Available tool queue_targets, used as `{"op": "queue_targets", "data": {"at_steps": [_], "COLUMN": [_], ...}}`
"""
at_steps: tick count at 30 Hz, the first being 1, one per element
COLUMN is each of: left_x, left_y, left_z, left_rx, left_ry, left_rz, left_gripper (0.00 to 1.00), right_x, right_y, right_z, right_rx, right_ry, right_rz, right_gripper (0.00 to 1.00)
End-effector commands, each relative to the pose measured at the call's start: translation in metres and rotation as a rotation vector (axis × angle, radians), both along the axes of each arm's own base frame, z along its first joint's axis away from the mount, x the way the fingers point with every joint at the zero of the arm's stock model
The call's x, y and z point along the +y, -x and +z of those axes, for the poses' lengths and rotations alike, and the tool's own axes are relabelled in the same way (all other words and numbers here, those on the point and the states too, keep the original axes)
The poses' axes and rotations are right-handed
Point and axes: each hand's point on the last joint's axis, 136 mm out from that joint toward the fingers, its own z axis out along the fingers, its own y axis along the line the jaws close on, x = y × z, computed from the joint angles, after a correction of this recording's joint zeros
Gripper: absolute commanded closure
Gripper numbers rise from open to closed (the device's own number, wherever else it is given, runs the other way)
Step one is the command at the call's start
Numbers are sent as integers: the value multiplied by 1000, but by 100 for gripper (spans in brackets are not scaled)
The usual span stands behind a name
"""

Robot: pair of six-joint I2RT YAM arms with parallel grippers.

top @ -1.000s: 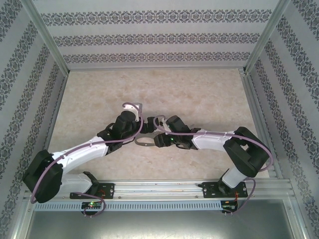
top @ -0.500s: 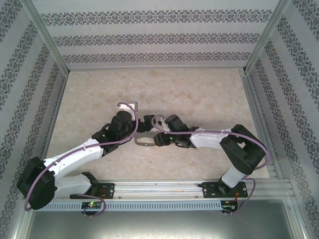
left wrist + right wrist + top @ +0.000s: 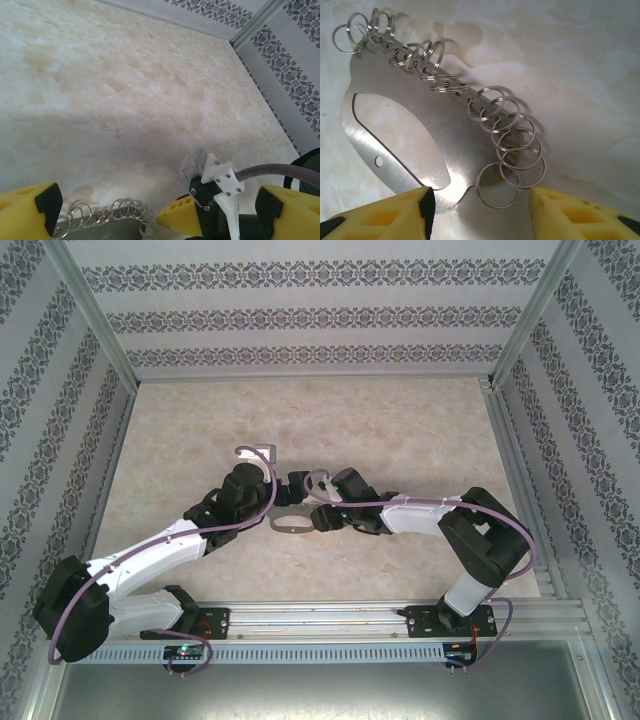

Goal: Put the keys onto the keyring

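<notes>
Right wrist view: the right tool (image 3: 480,200) is released. Its two yellow fingers (image 3: 385,215) stand about half spread and clamp nothing. The keyring (image 3: 455,137), a flat piece of bright steel with one long oval opening, lies flat on the pale marbled tabletop (image 3: 585,75) directly ahead of this tool. Its rounded near end reaches into the gap between the fingers. The black pad (image 3: 426,200) of one finger is at the edge of the plate; whether it touches, I cannot tell. The other finger stands clear. A row of small wire rings (image 3: 512,145) sits along the long side of the keyring, on the side of that free finger, and runs away from the tool to the far end of the plate.

Left wrist view: the left tool (image 3: 157,197) is released too, its fingers spread very wide. Between them, close to the tool, are some of the small wire rings and a strip of the plate, nearer to one finger. Also inside the gap stands one yellow finger (image 3: 177,220) of the right tool, with a white bracket (image 3: 222,180) above it. Far ahead, the tabletop runs to a patterned wall (image 3: 290,75).

Top view: the left arm (image 3: 160,540) and the right arm (image 3: 420,515) meet near the middle of the tabletop. The keyring lies just in front of the right tool and close beside the left tool.
</notes>
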Motion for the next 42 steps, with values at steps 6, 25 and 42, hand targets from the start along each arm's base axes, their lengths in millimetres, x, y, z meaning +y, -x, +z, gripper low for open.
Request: {"op": "queue_targets", "data": {"at_steps": [6, 25, 42], "left_x": [7, 10, 11], "left_y": [-2, 0, 1], "left_z": [2, 17, 22], "left_rx": [-17, -47, -53], "left_ry": [1, 15, 20], "left_rz": [25, 32, 30], "left_gripper": [0, 0, 0], "right_x": [4, -13, 0], "right_y": [-15, -3, 1], "right_z": [10, 26, -10], "right_rx": [-46, -49, 1], "right_ry": [11, -13, 56], "right_rz": [1, -49, 3], "right_gripper": [45, 46, 59]}}
